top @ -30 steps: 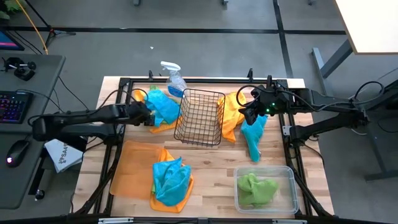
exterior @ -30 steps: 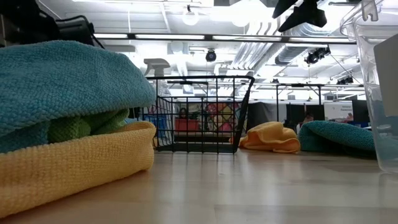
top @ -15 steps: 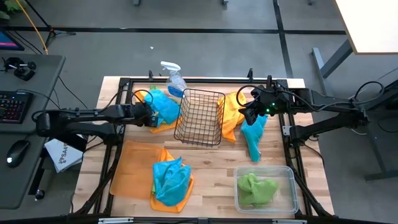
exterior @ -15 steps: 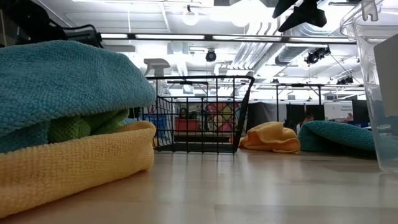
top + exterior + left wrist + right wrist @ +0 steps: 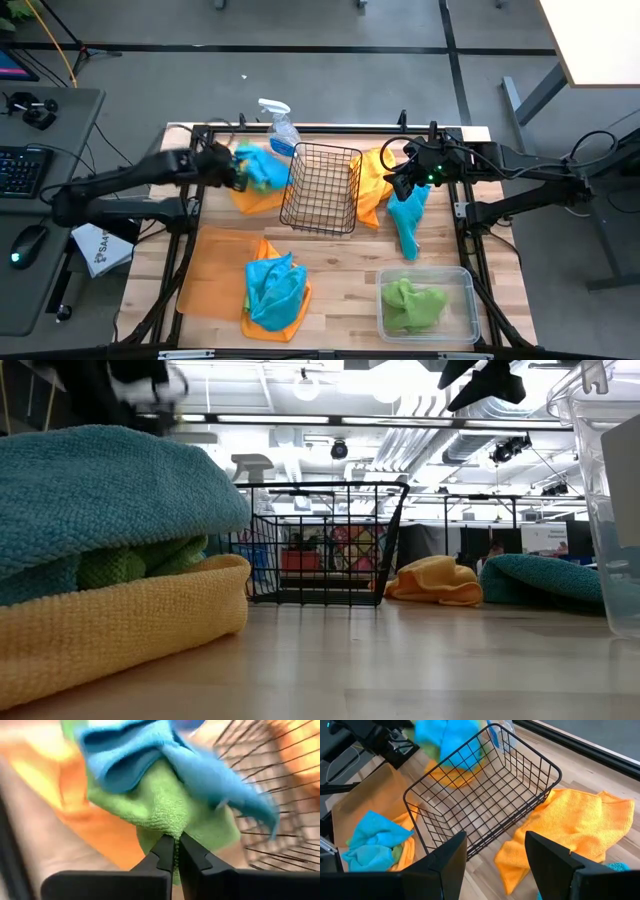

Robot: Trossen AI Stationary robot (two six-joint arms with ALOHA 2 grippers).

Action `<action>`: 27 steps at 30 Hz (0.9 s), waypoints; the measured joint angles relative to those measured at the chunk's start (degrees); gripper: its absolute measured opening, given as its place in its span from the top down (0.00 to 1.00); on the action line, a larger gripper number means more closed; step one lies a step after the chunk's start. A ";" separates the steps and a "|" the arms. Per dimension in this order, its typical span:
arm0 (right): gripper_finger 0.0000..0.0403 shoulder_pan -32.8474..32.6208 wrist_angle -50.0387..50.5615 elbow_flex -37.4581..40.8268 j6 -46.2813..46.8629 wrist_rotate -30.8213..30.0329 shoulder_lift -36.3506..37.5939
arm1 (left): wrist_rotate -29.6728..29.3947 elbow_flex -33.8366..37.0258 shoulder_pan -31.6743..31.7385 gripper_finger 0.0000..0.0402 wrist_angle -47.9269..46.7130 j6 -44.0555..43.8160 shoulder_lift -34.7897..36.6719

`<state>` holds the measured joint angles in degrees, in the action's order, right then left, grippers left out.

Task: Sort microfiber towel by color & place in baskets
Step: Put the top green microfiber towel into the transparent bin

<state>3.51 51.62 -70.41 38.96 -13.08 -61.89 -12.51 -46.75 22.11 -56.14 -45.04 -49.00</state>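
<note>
A lime green towel is pinched between the closed fingers of the left claw, with a turquoise towel draped over it. This bundle is seen just beside the left wall of the black wire basket, above an orange towel lying on the table near the rear left corner.

The basket is set upright at the middle of the table's rear half, its mouth unobstructed from above. Against its right wall a second orange towel is spread, and just right of that a turquoise towel is stretched toward the front. The right claw is held over these two cloths with its fingers half apart and nothing between them.

At the front left the flat orange tray is laid close to the table's edge; a turquoise towel heaped on an orange one overlaps its right side. At the front right corner the clear plastic tub is found with a green towel inside. Bare wood is left between the basket, the tray and the tub.

A spray bottle is stood at the rear edge, just behind the basket's left corner.
</note>
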 joint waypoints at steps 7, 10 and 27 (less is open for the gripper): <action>0.52 0.00 -0.01 0.00 -0.48 0.00 0.00 | -5.38 -22.45 0.00 1.00 -16.35 6.32 -2.93; 0.52 0.00 -0.02 0.00 -1.69 -0.02 0.00 | -7.67 -28.58 0.00 1.00 -17.29 8.54 -4.49; 0.52 0.00 -10.89 -0.01 -9.02 0.10 3.64 | 9.06 -40.08 -5.30 1.00 11.88 23.13 -12.95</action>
<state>3.51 40.72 -70.42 29.95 -12.98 -58.25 -3.46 -86.83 16.81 -44.26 -21.91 -61.95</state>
